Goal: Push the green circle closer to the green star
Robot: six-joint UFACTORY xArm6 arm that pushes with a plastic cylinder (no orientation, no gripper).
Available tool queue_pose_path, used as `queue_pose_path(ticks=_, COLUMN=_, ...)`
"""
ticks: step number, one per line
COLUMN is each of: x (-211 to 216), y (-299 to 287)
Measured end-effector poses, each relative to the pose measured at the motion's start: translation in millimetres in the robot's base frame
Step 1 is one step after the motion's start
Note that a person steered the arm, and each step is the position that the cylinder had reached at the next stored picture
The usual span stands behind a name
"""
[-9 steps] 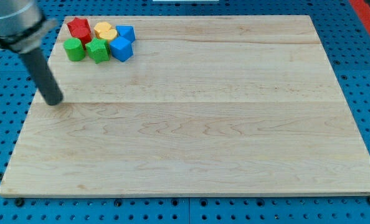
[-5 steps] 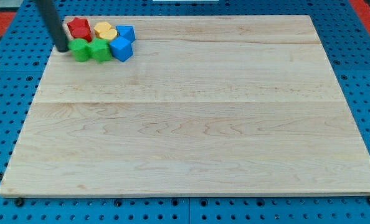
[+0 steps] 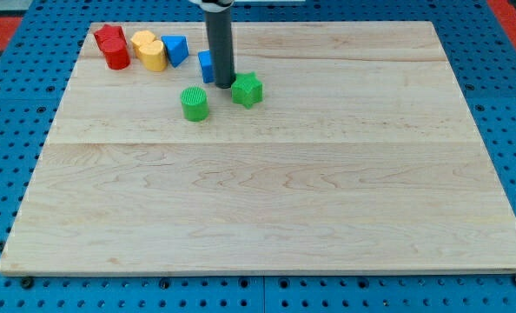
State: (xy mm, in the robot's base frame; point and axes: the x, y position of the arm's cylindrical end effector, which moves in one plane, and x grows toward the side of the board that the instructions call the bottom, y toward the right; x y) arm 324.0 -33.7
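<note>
No writing, label, brand, number or sign can be read anywhere in the view: none on the wooden board (image 3: 327,217), none on the coloured blocks, none on the dark rod, and none on the blue pegboard (image 3: 501,130) around the board.

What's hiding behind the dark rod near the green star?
A blue block sits behind the rod; only its left part shows, so its shape can't be made out. My tip rests just left of the green star.
</note>
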Motion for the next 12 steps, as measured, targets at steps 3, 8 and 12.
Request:
queue_pose_path(ticks=3, x=19, y=144)
queue_pose_path(ticks=8, x=12, y=-20)
queue_pose_path(ticks=12, x=79, y=-39)
